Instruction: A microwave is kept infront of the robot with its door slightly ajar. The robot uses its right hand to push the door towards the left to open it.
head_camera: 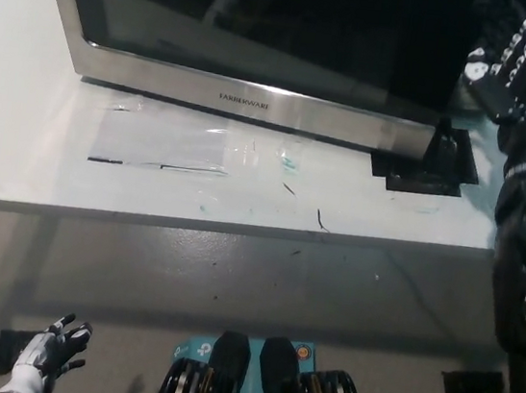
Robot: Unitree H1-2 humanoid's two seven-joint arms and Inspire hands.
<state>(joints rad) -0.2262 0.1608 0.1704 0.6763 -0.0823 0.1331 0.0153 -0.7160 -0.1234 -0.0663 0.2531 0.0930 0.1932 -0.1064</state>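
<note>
One microwave door (265, 32), right hand (508, 69) at its right edge.
Door fills the upper frame on the white counter (150, 172); black right hand, upper right, fingers curled, against the door edge, pulling it open. White left hand (48, 352) rests lower left, fingers spread, empty.

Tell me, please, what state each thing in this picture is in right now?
Microwave door: swung partly open, right edge away from the body.
Right hand: raised at the door's right edge, fingers curled.
Left hand: resting low, open, holding nothing.
Table: scuffed with pen marks.
</note>
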